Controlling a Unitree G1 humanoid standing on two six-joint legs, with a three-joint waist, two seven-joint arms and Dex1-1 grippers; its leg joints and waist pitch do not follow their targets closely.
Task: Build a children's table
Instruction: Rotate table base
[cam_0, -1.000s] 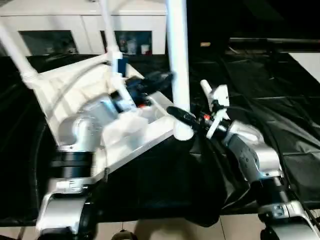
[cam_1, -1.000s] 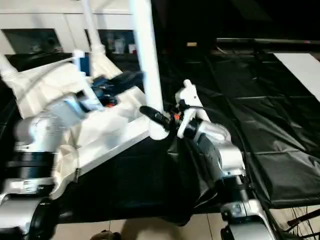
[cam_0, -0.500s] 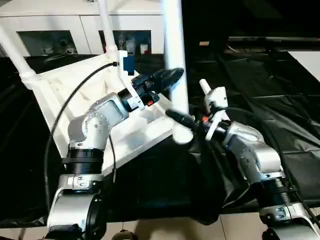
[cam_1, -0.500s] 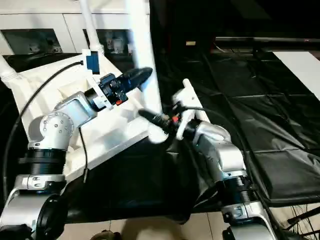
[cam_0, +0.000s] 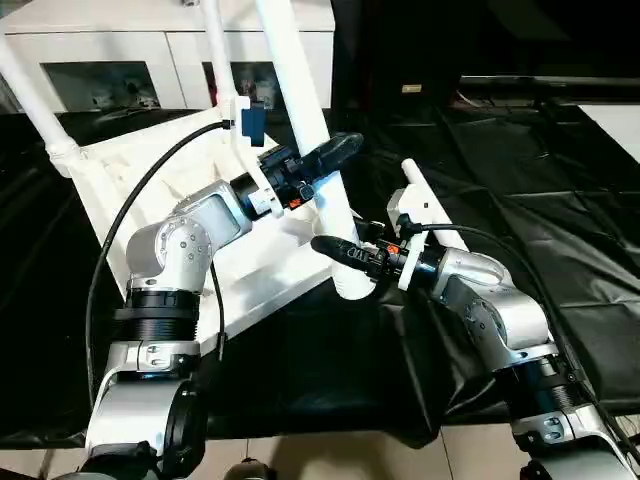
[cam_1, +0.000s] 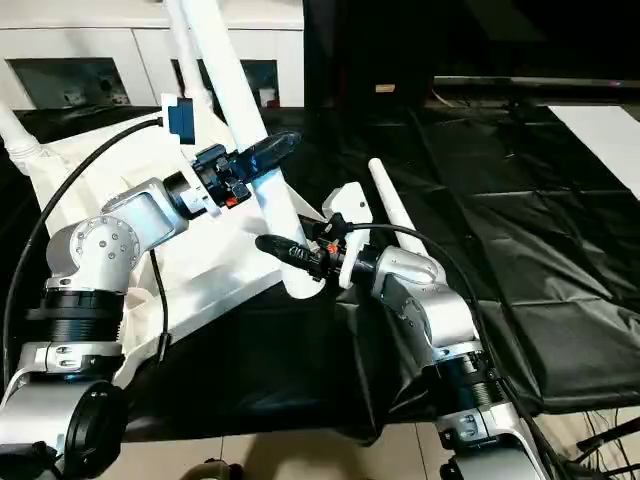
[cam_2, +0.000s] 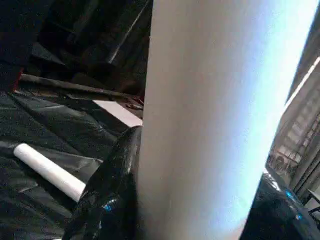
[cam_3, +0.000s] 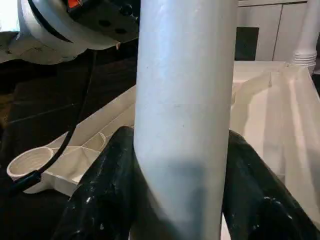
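Both grippers, left (cam_0: 335, 150) and right (cam_0: 330, 245), clasped tilted leg (cam_0: 318, 150) over tabletop (cam_0: 150, 170). Risk: foot missing near corner socket (cam_3: 27, 162), leg slipping.

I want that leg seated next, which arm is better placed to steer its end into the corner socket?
Right. The right gripper clamps the leg near its lower end, close to the open socket; the left gripper sits higher up.

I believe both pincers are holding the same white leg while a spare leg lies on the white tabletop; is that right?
Not quite: the spare leg lies on the black sheeting, not the tabletop, as the right eye view shows. Both pincers, left and right, do hold the same leg.
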